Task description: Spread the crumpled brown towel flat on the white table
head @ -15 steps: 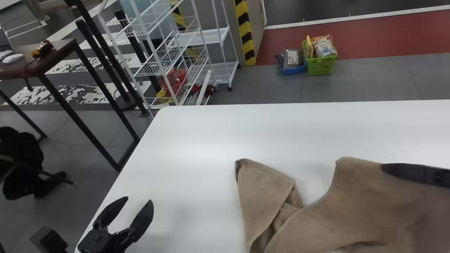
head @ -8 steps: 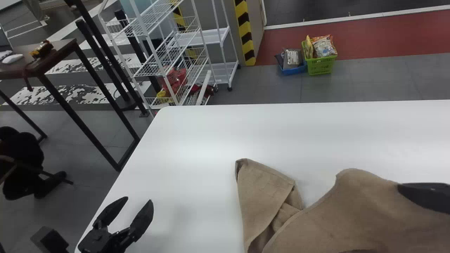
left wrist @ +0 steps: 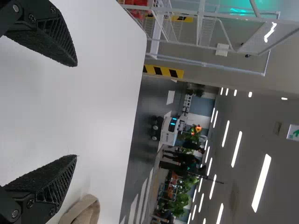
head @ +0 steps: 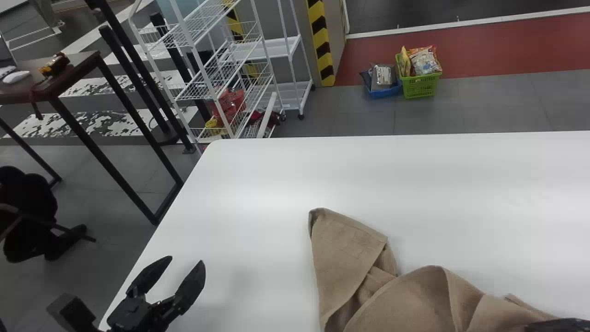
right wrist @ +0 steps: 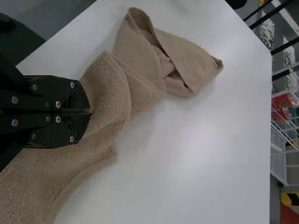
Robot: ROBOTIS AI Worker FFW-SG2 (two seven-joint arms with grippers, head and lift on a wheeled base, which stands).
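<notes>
The brown towel [head: 350, 249] lies bunched and folded at the near right of the white table [head: 258, 184]. At the bottom right corner, my right gripper [head: 530, 326] is at the towel's right part. In the right wrist view, the fingers of my right gripper [right wrist: 88, 112] are closed together on the towel [right wrist: 107, 88], which spreads out to both sides of them. My left gripper [head: 188, 267] stands open over the table's left edge, apart from the towel; in the left wrist view, a bit of towel [left wrist: 83, 211] lies beyond the open left gripper [left wrist: 74, 111].
White wire shelves [head: 230, 69] stand behind the table's far left corner. A dark desk [head: 50, 78] is off to the left, and a green basket [head: 421, 85] and a blue tray [head: 385, 91] rest on the floor beyond the table.
My right gripper has come back toward the table's near side, bringing the towel's right part with it; that part's raised far edge has dropped nearer. The left gripper has barely shifted.
</notes>
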